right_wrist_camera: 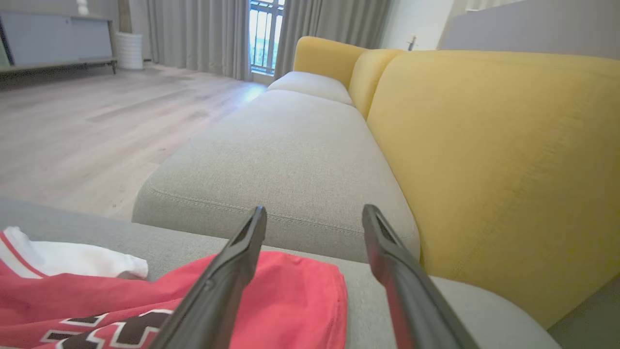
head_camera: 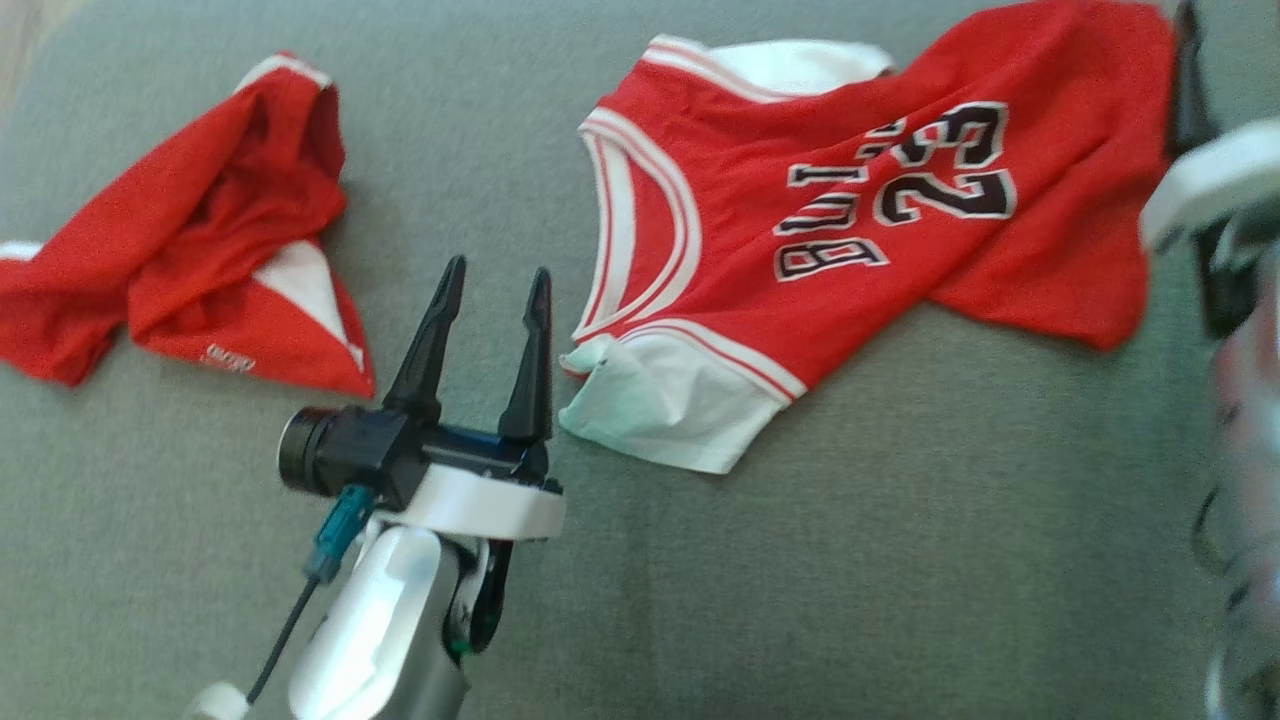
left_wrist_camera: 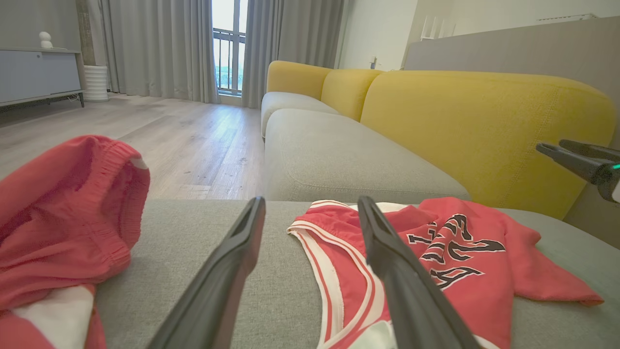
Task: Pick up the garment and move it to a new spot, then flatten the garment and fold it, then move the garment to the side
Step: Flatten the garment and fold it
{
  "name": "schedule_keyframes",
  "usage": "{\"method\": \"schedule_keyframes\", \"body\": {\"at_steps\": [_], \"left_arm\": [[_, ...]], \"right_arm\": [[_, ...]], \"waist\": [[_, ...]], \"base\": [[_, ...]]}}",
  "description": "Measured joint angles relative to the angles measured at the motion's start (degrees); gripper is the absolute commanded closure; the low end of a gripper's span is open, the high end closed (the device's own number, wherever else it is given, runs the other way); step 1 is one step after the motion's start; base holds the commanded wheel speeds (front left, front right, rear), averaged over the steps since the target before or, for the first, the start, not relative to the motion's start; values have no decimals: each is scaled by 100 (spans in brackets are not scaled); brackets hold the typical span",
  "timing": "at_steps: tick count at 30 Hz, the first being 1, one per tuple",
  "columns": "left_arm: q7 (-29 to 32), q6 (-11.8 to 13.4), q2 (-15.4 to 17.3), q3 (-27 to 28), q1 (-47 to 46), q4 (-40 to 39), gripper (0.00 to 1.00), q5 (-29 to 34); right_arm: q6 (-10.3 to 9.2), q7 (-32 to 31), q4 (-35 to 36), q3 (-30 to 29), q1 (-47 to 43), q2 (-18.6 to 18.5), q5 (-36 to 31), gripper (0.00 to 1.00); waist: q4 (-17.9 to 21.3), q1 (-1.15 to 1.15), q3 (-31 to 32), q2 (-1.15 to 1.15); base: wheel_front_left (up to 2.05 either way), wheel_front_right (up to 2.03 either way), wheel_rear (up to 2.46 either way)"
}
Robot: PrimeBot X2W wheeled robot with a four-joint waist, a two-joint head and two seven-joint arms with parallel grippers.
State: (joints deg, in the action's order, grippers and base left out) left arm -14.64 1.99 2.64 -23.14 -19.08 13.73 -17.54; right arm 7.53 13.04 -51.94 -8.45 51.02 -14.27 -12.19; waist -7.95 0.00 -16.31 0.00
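The garment (head_camera: pixel 1060 240) is a red jersey with white trim and black "23" lettering, lying mostly spread on the grey sofa seat (head_camera: pixel 900 560). My left gripper (head_camera: pixel 495 280) hovers open just left of the jersey's white-trimmed armhole, nothing between its fingers; its own view has the jersey (left_wrist_camera: pixel 523 276) under and beyond the right finger. My right gripper (head_camera: pixel 1188 40) is at the jersey's far right edge, blurred. In the right wrist view it (right_wrist_camera: pixel 315 211) stands open and empty above the jersey's red hem (right_wrist_camera: pixel 290 300). It also appears (left_wrist_camera: pixel 550 145) at the right edge of the left wrist view.
Crumpled red shorts (head_camera: pixel 220 220) with white patches lie on the seat to the left, close to my left gripper (left_wrist_camera: pixel 311 201). A yellow backrest (left_wrist_camera: pixel 484 131) rises behind the jersey. More grey sofa cushion (right_wrist_camera: pixel 290 145) and wooden floor (left_wrist_camera: pixel 184 140) lie beyond.
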Motion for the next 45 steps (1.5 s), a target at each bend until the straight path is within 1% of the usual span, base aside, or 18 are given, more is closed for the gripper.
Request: {"method": "schedule_keyframes", "body": {"at_steps": [2, 7, 10, 14, 15, 16, 18, 21, 24, 26, 29, 34, 40, 45], "left_arm": [[-1, -1, -2, 78, 80, 13, 0, 45], [-7, -7, -1, 219, 443, 66, 0, 46], [-7, -49, 3, 324, 594, 81, 0, 46], [-5, -49, 2, 453, 767, 109, 0, 149], [-5, -49, 4, 477, 823, 125, 0, 155], [-5, -58, 3, 493, 953, 162, 0, 155], [-5, -83, 3, 515, 1085, 185, 0, 141], [-5, -147, 4, 543, 1174, 192, 0, 90], [-5, -247, 4, 506, 1161, 224, 0, 98], [-7, -258, 5, 456, 1138, 327, 0, 98], [-5, -263, 5, 300, 1076, 686, 0, 98], [105, -363, 5, 75, 768, 1298, 0, 109], [275, -350, 32, 37, 265, 1908, 0, 252], [348, -347, 36, 0, 122, 2284, 0, 256]], "right_arm": [[0, 73, 287, -160, -405, 208, 192, 0], [0, 118, 1181, -272, -1748, 749, 566, 0], [0, 118, 1895, -266, -2601, 983, 833, 0], [0, 119, 2722, -165, -3479, 1098, 1220, 0], [0, 120, 2866, -103, -3663, 1101, 1391, 0], [0, 130, 3040, 27, -3977, 1116, 1856, 0], [0, 133, 3140, 127, -4209, 1147, 2068, 0], [0, 133, 3273, 196, -4362, 1159, 2121, 0], [0, 134, 3393, 127, -4346, 1159, 2120, 0], [0, 134, 3412, 73, -4346, 1159, 2117, 0], [0, 134, 3446, 70, -4344, 1159, 2068, 0], [0, 134, 3466, 132, -4325, 1159, 2068, 0], [0, 134, 3477, 191, -4258, 1159, 2072, 0], [0, 134, 3487, 182, -4185, 1159, 2078, 0]], "waist": [[100, 0, 128, 0], [347, 0, 466, 0], [481, -2, 660, 0], [634, -1, 882, 0], [664, -1, 933, 0], [715, -1, 1025, 0], [770, -2, 1081, 0], [823, -1, 1099, 0], [798, 0, 1076, 0], [773, 0, 1057, 0], [760, 0, 995, 0], [798, 1, 825, 0], [906, 1, 594, 0], [986, 1, 485, 0]], "base": [[0, 0, 0], [0, 0, 0], [0, 0, 0], [0, 0, 0], [0, 0, 0], [0, 0, 0], [0, 0, 0], [0, 0, 0], [0, 0, 0], [0, 0, 0], [0, 0, 0], [0, 0, 0], [0, 0, 0], [0, 0, 0]]}}
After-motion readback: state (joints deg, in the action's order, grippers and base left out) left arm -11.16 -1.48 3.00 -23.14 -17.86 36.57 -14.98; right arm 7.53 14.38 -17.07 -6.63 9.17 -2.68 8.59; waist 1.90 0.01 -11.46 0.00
